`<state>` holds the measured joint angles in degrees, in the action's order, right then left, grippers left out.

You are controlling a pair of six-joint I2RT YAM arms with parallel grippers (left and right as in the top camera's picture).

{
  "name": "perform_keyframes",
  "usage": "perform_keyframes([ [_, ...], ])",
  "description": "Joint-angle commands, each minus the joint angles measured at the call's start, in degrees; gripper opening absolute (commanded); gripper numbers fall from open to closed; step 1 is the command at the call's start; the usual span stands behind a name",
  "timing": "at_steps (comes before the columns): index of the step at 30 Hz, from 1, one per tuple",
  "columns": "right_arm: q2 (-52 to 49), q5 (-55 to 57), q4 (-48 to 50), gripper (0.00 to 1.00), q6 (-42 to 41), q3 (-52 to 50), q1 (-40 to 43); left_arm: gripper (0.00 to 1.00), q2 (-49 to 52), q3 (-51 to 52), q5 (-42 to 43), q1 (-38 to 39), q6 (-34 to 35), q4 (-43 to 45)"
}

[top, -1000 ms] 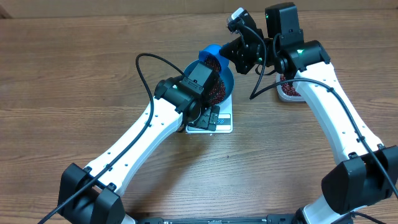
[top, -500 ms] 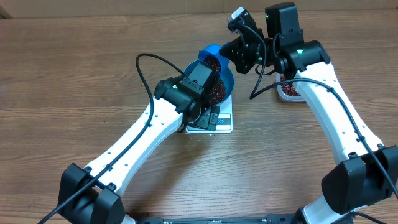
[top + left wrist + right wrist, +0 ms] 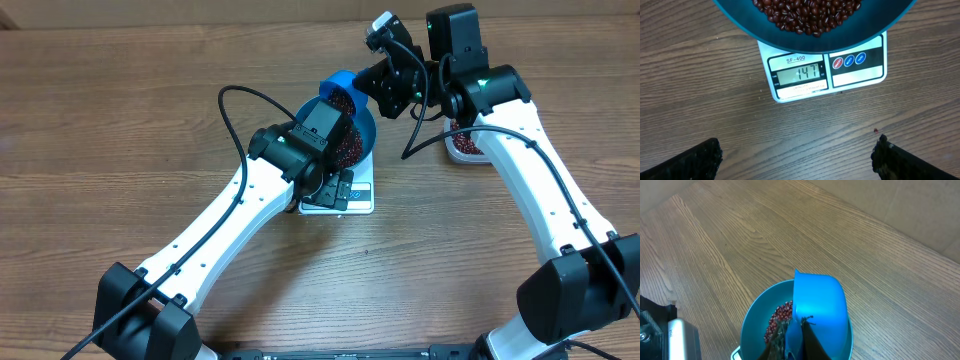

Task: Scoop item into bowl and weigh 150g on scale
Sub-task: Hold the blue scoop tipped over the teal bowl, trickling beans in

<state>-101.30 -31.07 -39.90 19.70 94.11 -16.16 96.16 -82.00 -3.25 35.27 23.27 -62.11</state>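
Overhead view: the blue bowl (image 3: 369, 133) sits on the white scale (image 3: 363, 193) near the middle of the wooden tabletop (image 3: 120, 110), and dark red-brown beans (image 3: 347, 150) lie heaped inside it. The left pincer (image 3: 336, 190) hangs well above the scale's front edge, on the near side of the bowl. The right pincer (image 3: 388, 84) reaches in from the far right and carries a small blue scoop (image 3: 336, 84) over the bowl's far rim. A clear tub (image 3: 466, 147) with more beans stands to the right, partly hidden behind the right arm.

From the left wrist, the pincer (image 3: 797, 161) is spread wide, its two dark fingers (image 3: 695, 161) sitting at the bottom corners with only bare wood between them. The bowl (image 3: 740, 27) overhangs the scale (image 3: 875, 75), beans (image 3: 805, 15) showing at the top edge. The display (image 3: 799, 74) reads 147, and three round buttons (image 3: 849, 60) sit beside it. One stray bean (image 3: 876, 131) lies on the tabletop just in front of the scale.

From the right wrist, the pincer (image 3: 796, 339) is pressed together on the handle of the scoop (image 3: 820, 305), whose cup is held over the bowl (image 3: 751, 327). Beans (image 3: 781, 316) show in the bowl to the scoop's left. Whether any remain in the scoop cannot be told.
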Motion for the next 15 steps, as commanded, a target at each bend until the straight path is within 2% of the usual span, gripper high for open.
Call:
perform_keyframes([
  [1, 2.08, 0.09, 0.11, 0.04, -0.22, 1.97, -0.28, 1.0, 0.11, 0.31, 0.22, 0.37, 0.33, 0.04],
  [15, 2.08, 0.11, 0.17, 0.04, 0.26, 1.97, -0.39, 1.0, 0.11, 0.31, 0.22, 0.37, 0.33, 0.04],
])
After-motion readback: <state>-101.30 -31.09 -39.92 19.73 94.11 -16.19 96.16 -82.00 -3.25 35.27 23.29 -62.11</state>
